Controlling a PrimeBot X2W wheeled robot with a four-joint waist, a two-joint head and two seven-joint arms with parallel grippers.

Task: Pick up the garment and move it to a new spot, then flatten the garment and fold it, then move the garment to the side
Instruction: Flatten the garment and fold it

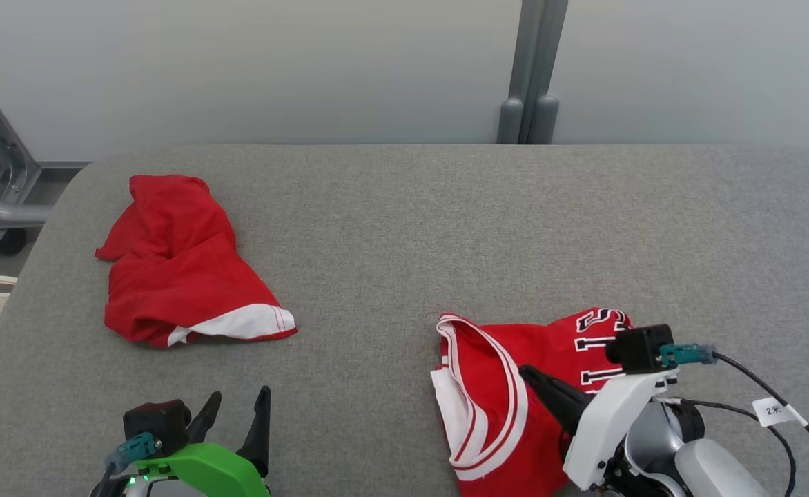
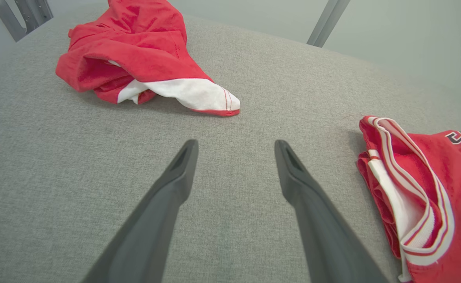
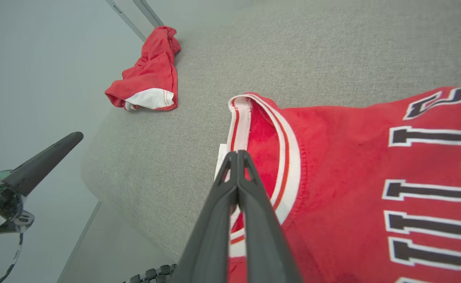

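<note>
We begin pickup: right end effector [image 3: 237,154], pressed together over the jersey [image 3: 352,157], must reopen; left end effector [image 2: 236,143] spread.

— We get soft, even light from overhead; the grey table [image 1: 404,228] looks bright and flat.
— We find just thin shadows, tucked under the red shorts [image 2: 144,51] and beside the jersey [image 2: 411,188].
— Our head view is sharp. Both wrist views bow at the edges.
— And our left gripper [image 2: 236,143] softens slightly near the bottom edge.
</note>
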